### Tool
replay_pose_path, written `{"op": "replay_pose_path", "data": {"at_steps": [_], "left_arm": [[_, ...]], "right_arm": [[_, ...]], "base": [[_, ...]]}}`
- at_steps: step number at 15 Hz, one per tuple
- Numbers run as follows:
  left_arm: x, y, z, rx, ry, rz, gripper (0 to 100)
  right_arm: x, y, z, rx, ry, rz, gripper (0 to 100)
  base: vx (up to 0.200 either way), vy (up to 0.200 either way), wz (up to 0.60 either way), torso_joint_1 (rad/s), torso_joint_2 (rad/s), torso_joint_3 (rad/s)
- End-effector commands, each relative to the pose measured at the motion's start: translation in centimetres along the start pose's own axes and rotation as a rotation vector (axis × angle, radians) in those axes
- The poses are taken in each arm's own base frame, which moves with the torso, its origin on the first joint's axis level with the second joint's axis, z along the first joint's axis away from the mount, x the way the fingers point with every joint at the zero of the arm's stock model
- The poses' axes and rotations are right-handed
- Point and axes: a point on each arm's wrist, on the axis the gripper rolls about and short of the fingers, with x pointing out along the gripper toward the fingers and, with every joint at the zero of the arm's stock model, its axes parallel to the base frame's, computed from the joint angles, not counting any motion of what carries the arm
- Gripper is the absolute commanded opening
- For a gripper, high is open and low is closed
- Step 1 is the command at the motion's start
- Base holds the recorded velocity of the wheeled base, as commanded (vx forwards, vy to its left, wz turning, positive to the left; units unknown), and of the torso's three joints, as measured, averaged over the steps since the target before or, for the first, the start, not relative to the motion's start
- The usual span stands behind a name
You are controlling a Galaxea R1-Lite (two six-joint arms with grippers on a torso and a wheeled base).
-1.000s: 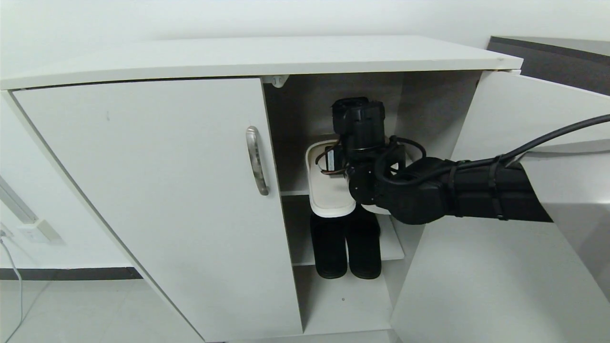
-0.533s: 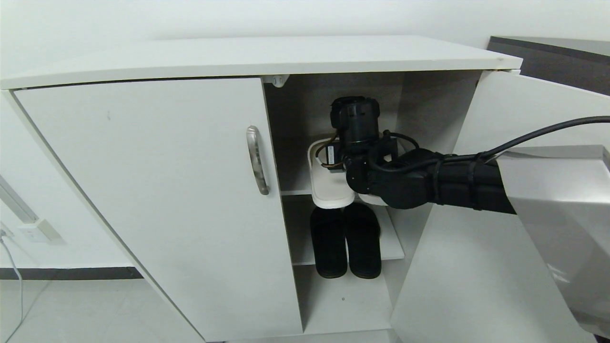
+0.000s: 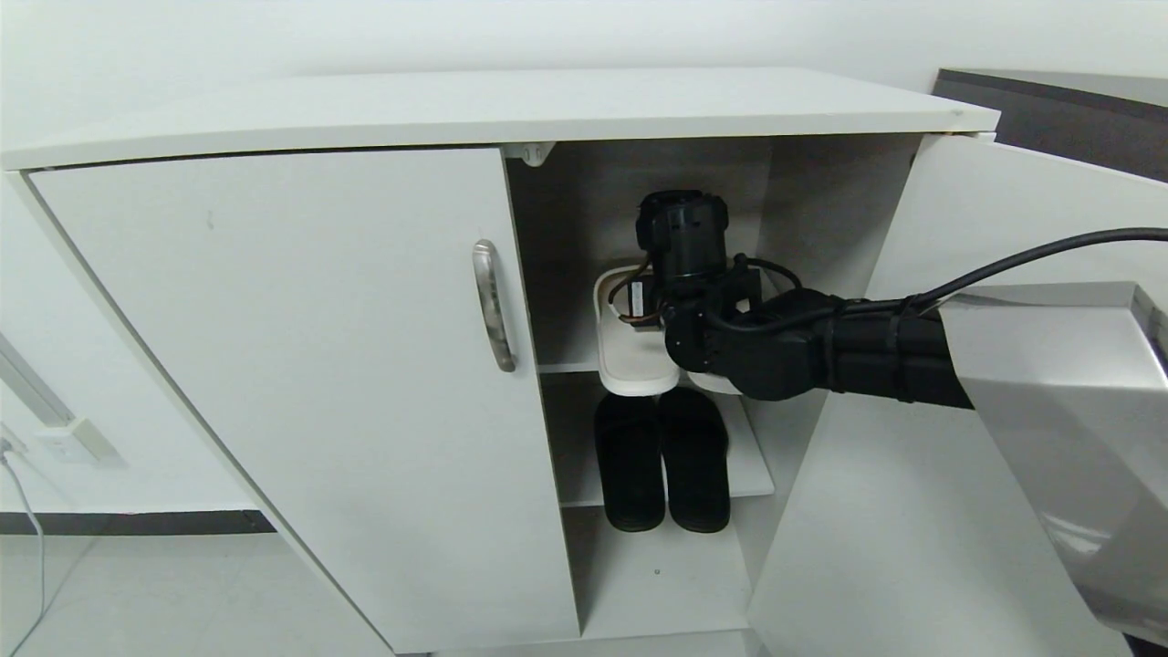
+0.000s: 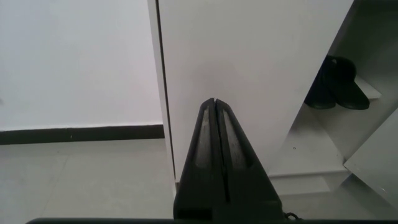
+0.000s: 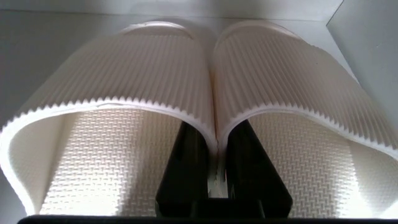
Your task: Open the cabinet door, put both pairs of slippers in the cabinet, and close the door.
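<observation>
The cabinet [image 3: 511, 105] has its right door [image 3: 912, 511] open and its left door [image 3: 274, 365] closed. Inside, at the upper shelf [image 3: 564, 360], the right gripper [image 5: 214, 171] holds the white slippers [image 3: 634, 370] side by side, one finger in each, pinching their inner edges together. Their heels pass over the shelf's near edge. The black slippers [image 3: 662, 461] lie on the shelf below. The left gripper [image 4: 214, 104], fingers pressed together and empty, is near the left door

A bare room: white cabinet [image 3: 511, 105], plain wall [image 3: 547, 32].
</observation>
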Motion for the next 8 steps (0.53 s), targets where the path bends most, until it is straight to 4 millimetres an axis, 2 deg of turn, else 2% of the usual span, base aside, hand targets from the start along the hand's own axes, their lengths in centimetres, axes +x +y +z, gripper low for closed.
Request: {"op": "replay_pose_path", "data": {"at_steps": [1,4,8], "left_arm": [[0.01,0.00,0.01,0.000,0.001,0.000,0],[0.01,0.00,0.01,0.000,0.001,0.000,0],[0.01,0.00,0.01,0.000,0.001,0.000,0]], "right_arm": [[-0.70,-0.24,1.11,0.016,-0.019,0.006,0],[-1.24,-0.51,2.02,0.031,-0.036,0.009,0],[-0.93,-0.38,1.57,0.027,-0.029,0.007,0]], "base": [[0.000,0.000,0.00,0.000,0.00,0.000],[0.000,0.000,0.00,0.000,0.00,0.000],[0.000,0.000,0.00,0.000,0.00,0.000]]}}
